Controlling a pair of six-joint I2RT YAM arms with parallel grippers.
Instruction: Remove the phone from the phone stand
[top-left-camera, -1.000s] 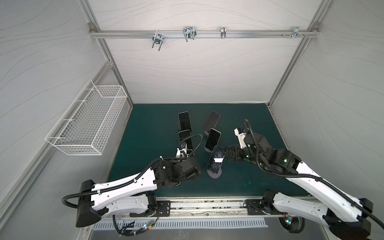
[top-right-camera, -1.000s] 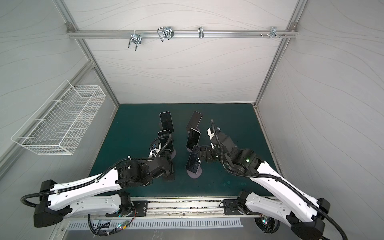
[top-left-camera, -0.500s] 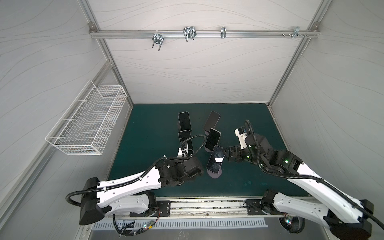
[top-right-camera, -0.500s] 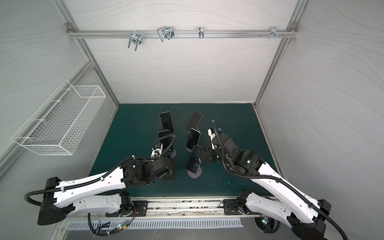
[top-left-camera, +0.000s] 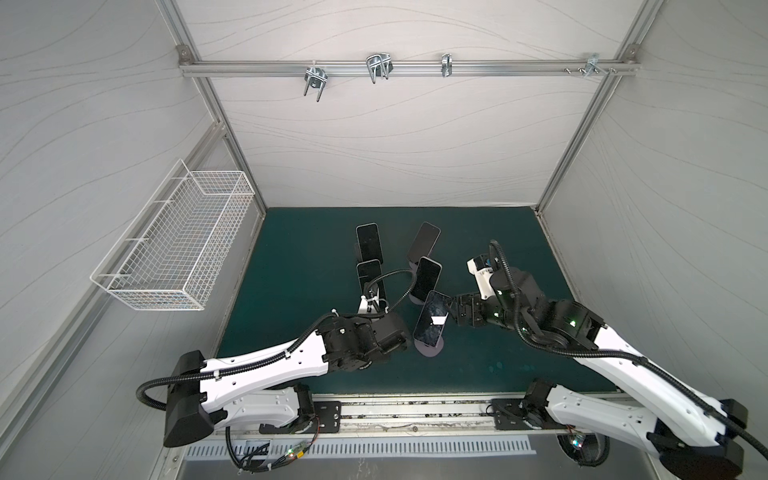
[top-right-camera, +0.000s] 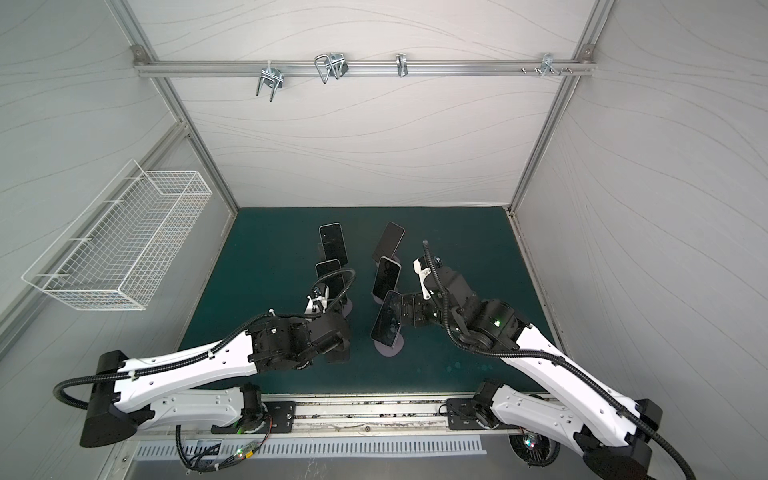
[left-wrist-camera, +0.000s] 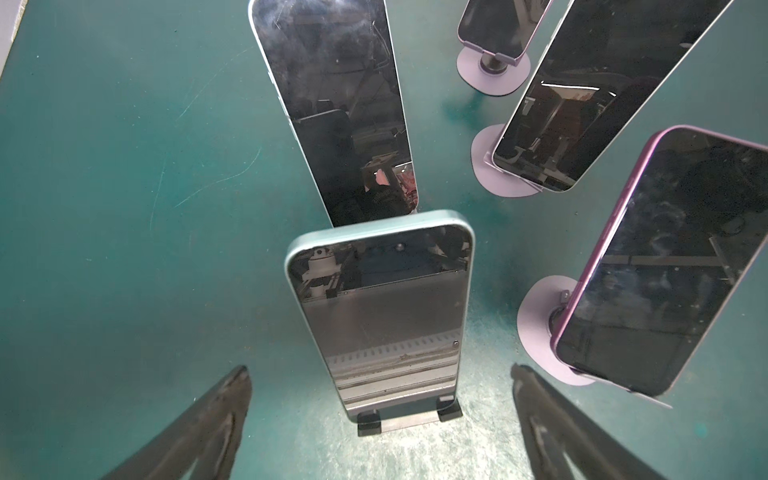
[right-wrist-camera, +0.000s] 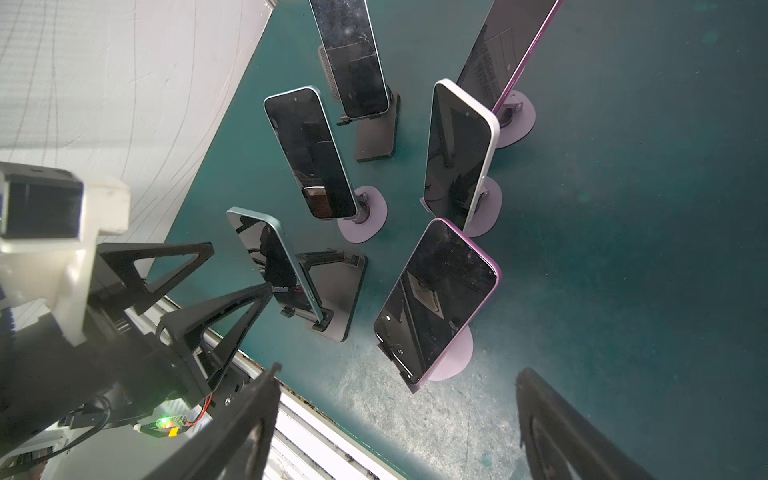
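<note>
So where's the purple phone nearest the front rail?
In both top views the purple phone leans on its round lilac stand near the mat's middle, right gripper close beside it.

Glass, plastic, wire and metal

Teal phone (left-wrist-camera: 378, 316): mirror-glossy glass face, satin frame; purple phone (right-wrist-camera: 436, 299): glossy glass, smudged (dust and smears show); round stand (right-wrist-camera: 455, 359): smooth matt lilac; black stand (right-wrist-camera: 376, 133): matt, plastic-looking; mat (top-left-camera: 299, 266): matt teal, scratched, worn pale in places; left fingers (left-wrist-camera: 199, 432): matt black plastic; arm shells (top-left-camera: 257, 374): glossy white plastic; basket (top-left-camera: 174, 249): white coated wire; rail (top-left-camera: 498, 68): bare brushed metal; walls (top-left-camera: 374, 145): matt white, faintly lined.
</note>
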